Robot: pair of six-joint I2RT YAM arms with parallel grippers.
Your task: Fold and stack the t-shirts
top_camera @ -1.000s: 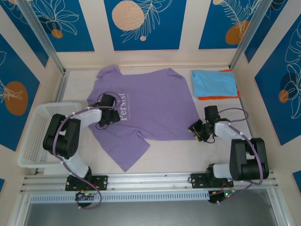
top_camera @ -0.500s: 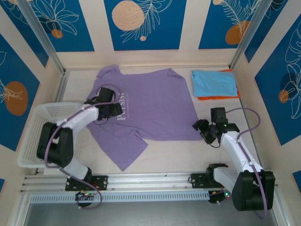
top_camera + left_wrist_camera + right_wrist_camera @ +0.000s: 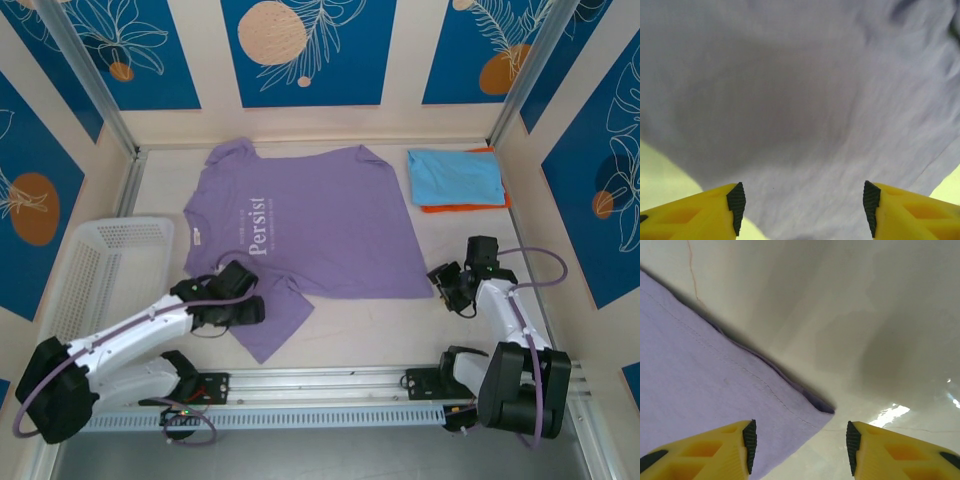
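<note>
Two grippers hang low over the near half of the table [image 3: 390, 325], and both are open. The left gripper [image 3: 802, 207] has its yellow fingers [image 3: 715, 210] spread wide with nothing between them. In the left wrist view only lavender cloth lies under it, with some pale table at the lower corners. From above, this gripper is over the piece of the lavender-purple t-shirt [image 3: 330, 230] that reaches nearest to the arm bases. I cannot tell if the fingertips touch the cloth.

The right gripper [image 3: 798, 447] is also wide apart and holds nothing. Under it is the near right corner of the same shirt: the stitched hem is below the left finger and bare table is below the right finger.

The purple shirt lies flat and open in the middle of the table, not folded (only the near piece is turned a little over itself). Its white chest lettering [image 3: 258, 226] faces up, and the neck points to the left. The white mesh basket [image 3: 100, 265] stands at the left side, just beside the shirt but apart from it.

In the far right corner the light blue t-shirt [image 3: 455, 175] lies folded on the orange t-shirt [image 3: 470, 207], of which a thin edge shows at the near side.
</note>
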